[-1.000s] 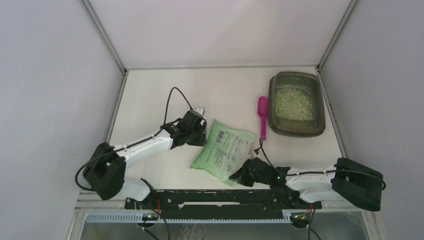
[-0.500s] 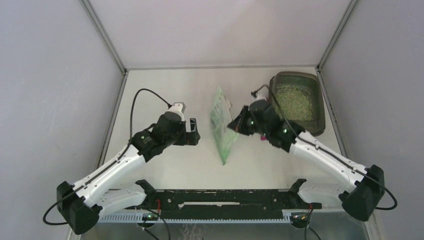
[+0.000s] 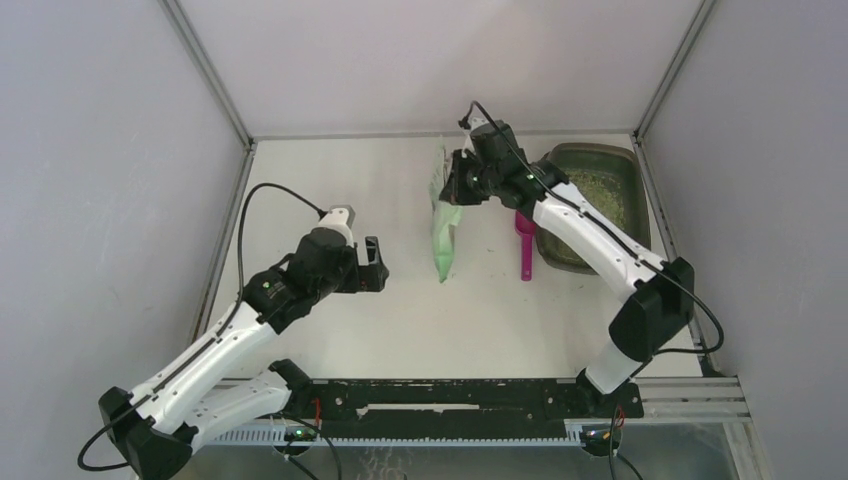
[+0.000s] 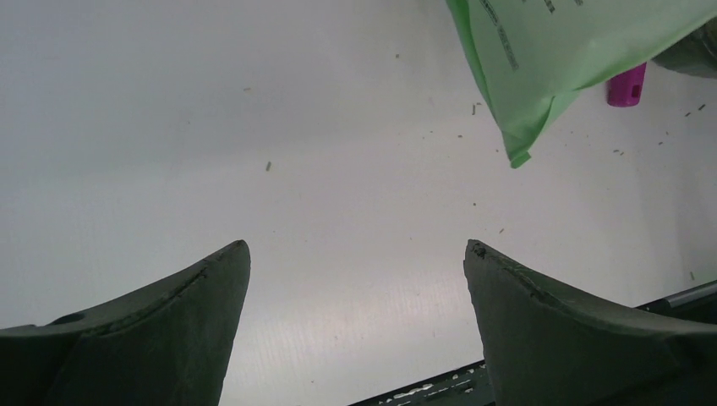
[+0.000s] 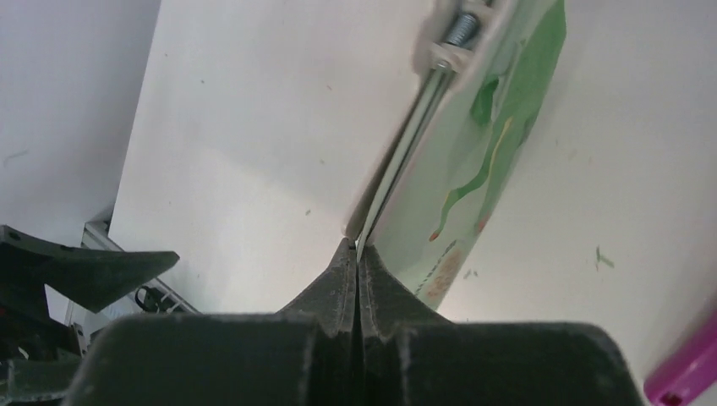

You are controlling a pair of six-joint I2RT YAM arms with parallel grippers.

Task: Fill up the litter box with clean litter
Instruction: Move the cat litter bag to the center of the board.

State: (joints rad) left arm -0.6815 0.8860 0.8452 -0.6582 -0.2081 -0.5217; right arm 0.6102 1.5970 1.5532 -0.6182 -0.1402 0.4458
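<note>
Hovering over tabletop [image 3: 320, 180], left pincer [image 3: 375, 266] gapes wide, empty. Green bag [image 3: 445, 228] hangs edge-on from right pincer [image 3: 453, 182], clamped tight on its top edge. Magenta scoop [image 3: 524, 243] lies just beside litter box [image 3: 600, 148] at far right corner, clean litter [image 3: 610, 195] spread inside it.

Nothing can be read as a word or a number; the only print is on the green bag [image 4: 550, 59]. In the left wrist view, short lines of dark lettering slant across the bag near its upper edge, too small and cut off to make out; in the right wrist view the bag's other face carries green, yellow and orange artwork, its lettering illegible; from above the bag hangs edge-on, its print unreadable.
</note>
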